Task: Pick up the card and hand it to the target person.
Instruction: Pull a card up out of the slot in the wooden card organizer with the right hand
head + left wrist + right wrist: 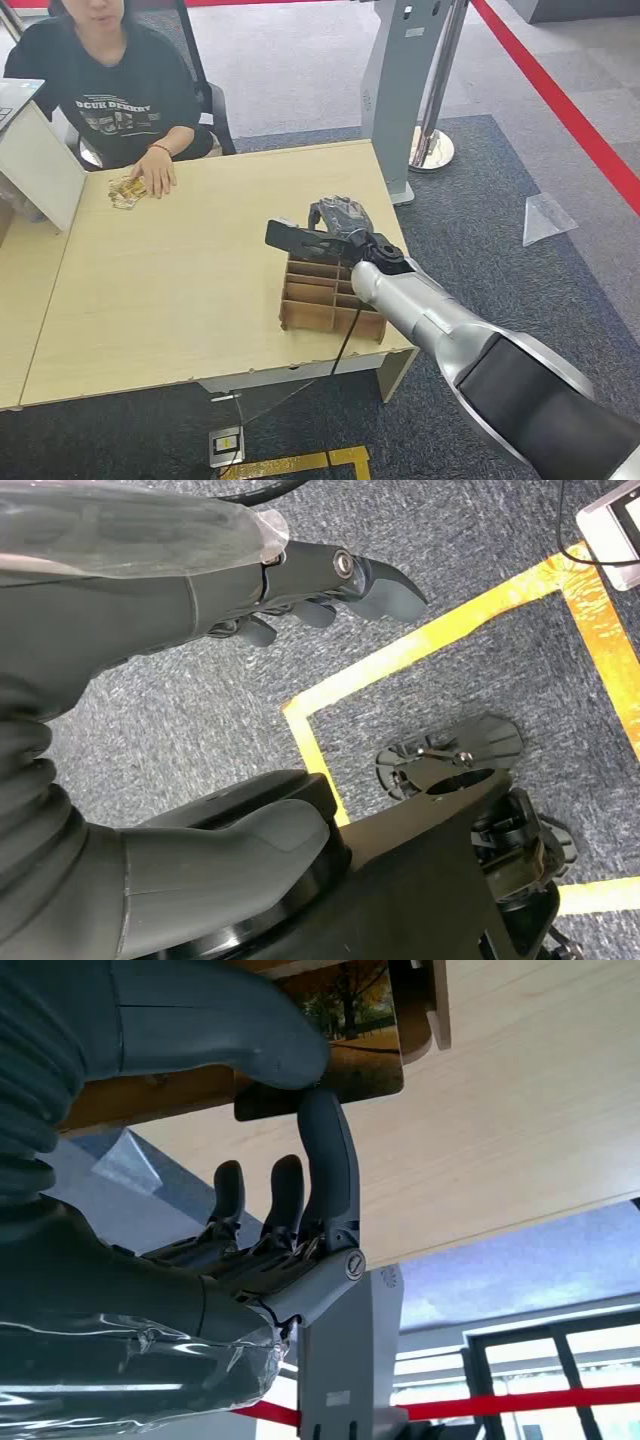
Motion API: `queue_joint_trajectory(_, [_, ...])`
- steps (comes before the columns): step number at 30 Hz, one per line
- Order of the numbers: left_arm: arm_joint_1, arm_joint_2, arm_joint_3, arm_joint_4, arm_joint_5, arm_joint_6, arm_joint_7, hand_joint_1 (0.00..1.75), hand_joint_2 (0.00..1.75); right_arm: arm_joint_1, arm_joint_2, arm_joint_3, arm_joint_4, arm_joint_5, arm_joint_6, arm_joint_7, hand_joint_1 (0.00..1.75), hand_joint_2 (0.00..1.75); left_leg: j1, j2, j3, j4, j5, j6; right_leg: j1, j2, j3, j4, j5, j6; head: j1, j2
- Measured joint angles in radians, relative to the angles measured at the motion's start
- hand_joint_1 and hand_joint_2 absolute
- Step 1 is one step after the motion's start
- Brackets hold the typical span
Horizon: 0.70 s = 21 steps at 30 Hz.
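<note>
A card [358,1045] printed with an autumn scene is pinched between the thumb and a finger of my right hand [287,1210], right at the edge of the wooden slotted rack [151,1100]. In the head view my right hand [340,222] hovers over the far side of the rack [321,295], near the right end of the light wooden table [189,270]. The person [121,90] sits at the table's far left, one hand [155,175] resting on some cards [124,190]. My left hand [151,610] hangs above the carpet, fingers apart and holding nothing.
A white folded stand [38,160] sits on the table's left end. Behind the table are a grey kiosk post [396,90] and a stanchion base [432,150]. A red barrier belt [558,100] runs at the right. A floor socket [225,443] lies under the front edge.
</note>
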Motion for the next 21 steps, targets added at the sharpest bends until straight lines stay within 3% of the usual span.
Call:
queue_joint_trajectory(5, [0.0, -0.001, -0.001, 0.0, -0.001, -0.001, 0.001, 0.0, 1.75, -0.002, 0.0, 0.002, -0.001, 0.002, 0.004, 0.001, 0.97, 1.75, 0.0, 0.0, 0.0, 0.0, 0.0, 0.0, 0.0, 0.0, 0.0, 0.0, 0.0, 0.0, 0.0, 0.0])
queue_joint_trajectory(21, [-0.001, -0.003, -0.003, 0.0, -0.001, -0.003, 0.004, 0.0, 1.75, -0.019, -0.001, -0.02, -0.014, 0.004, 0.01, 0.001, 0.79, 1.75, 0.0, 0.0, 0.0, 0.0, 0.0, 0.0, 0.0, 0.0, 0.0, 0.0, 0.0, 0.0, 0.0, 0.0])
